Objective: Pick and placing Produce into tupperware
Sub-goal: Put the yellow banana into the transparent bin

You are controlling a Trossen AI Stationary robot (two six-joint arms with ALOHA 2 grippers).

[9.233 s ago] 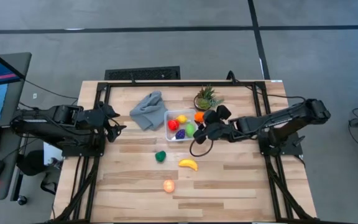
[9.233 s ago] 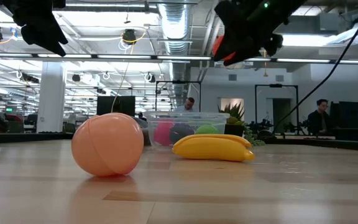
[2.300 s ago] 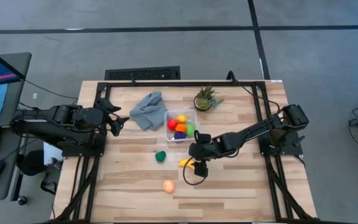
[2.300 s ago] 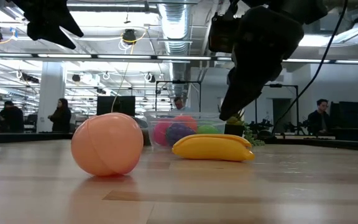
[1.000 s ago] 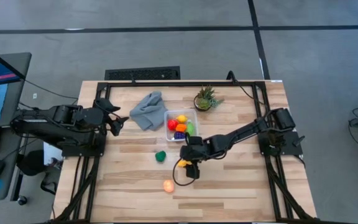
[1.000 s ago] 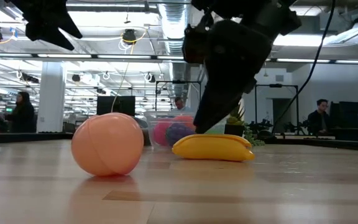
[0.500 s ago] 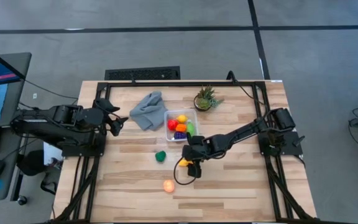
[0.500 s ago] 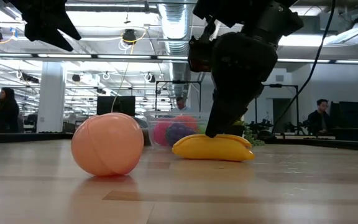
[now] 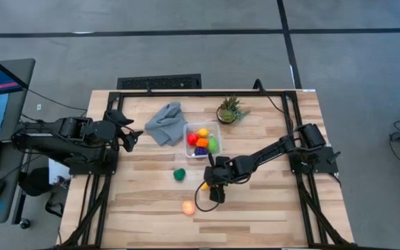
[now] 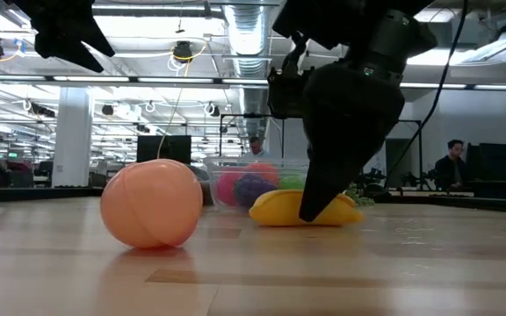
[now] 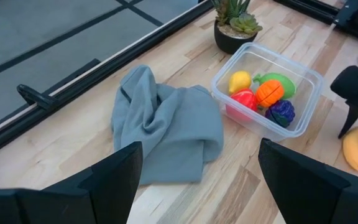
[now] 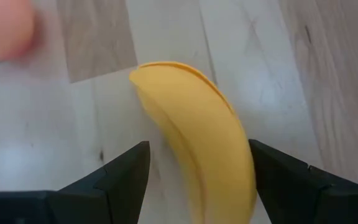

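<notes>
Banana (image 12: 197,143) flat on the tabletop (image 9: 269,201), just on the near side of the tupperware (image 9: 202,141), between the green piece (image 9: 179,174) and the right arm's reach. Right pincer (image 12: 197,186) lowered straight over it, fingers (image 12: 126,177) parted and straddling it, one on each flank, nothing gripped yet. Long axis of the banana running forward between the two fingers rather than across them, so a squeeze would probably bite across the narrow width. Seen from table level, fingertips down at the banana, close to the wood. Peach ball (image 9: 188,206) farther from the tupperware than the banana, untouched. Tupperware already carrying red, yellow, orange, purple and light green pieces. Left pincer (image 9: 128,135) parked well off beyond the grey cloth (image 9: 164,122), open and empty, clearly the farther one from the banana.
</notes>
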